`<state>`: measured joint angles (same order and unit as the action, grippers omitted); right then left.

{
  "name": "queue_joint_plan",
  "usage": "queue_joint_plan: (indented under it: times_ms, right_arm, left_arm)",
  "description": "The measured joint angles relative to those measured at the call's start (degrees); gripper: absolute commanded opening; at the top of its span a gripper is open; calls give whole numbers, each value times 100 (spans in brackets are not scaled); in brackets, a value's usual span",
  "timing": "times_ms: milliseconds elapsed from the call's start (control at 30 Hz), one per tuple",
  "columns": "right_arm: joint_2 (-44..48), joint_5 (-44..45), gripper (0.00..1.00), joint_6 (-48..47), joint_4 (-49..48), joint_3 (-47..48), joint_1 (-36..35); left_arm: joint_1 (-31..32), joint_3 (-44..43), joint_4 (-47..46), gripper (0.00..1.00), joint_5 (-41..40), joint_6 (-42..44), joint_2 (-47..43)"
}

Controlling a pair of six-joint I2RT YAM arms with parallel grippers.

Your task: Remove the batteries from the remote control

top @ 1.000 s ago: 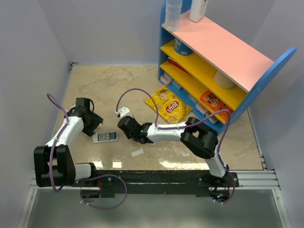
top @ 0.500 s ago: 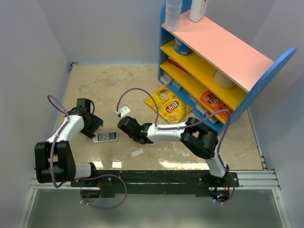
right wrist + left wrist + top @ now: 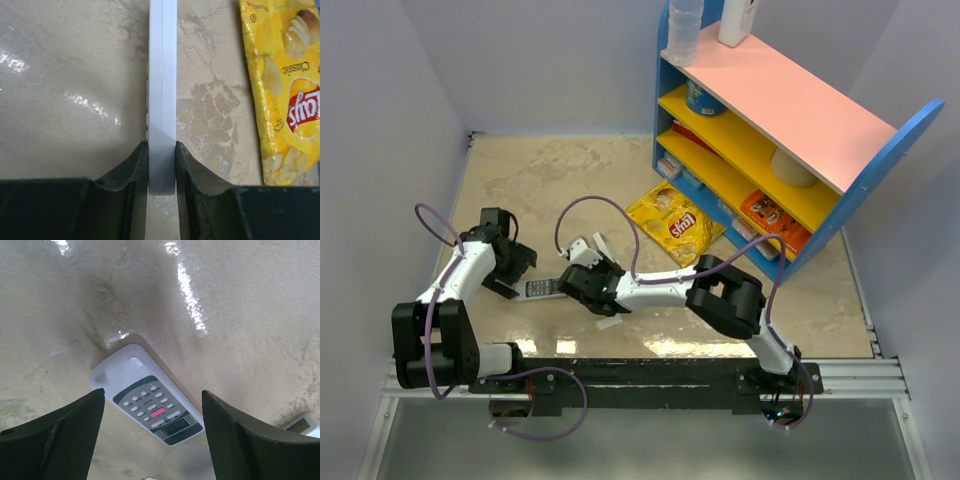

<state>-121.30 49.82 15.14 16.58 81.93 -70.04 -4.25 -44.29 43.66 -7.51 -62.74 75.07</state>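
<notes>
Top external: your left gripper (image 3: 152, 399) open at remote control's (image 3: 542, 288) 9 o'clock; right gripper (image 3: 161, 146), 3 o'clock, clamps white bar (image 3: 162, 75).

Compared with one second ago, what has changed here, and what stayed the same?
The right gripper turned beside the nearer end of the remote control. It is shut on a narrow white bar that the earlier top views did not show. The left gripper stayed open at the other end. The remote control, chips bag and white scrap did not move.
</notes>
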Motion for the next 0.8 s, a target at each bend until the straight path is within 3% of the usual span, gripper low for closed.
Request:
queue_joint_plan:
  times_ms: [133, 233, 567, 667, 800]
  right_arm:
    - [-247, 317, 39, -44, 103, 177, -221]
    - [-258, 81, 47, 37, 116, 170, -343]
    - [229, -581, 61, 313, -7, -271, -389]
    - [706, -1110, 68, 190, -251, -662, -319]
    - [1473, -2540, 75, -282, -1075, -1150, 9]
  left_arm:
    - [-22, 0, 238, 83, 39, -236, -13]
    - [-24, 4, 326, 83, 114, -393, -13]
    - [-24, 33, 461, 83, 179, -887, -11]
    - [-26, 46, 522, 84, 138, -992, -9]
    - [-96, -109, 643, 84, -98, -931, 61]
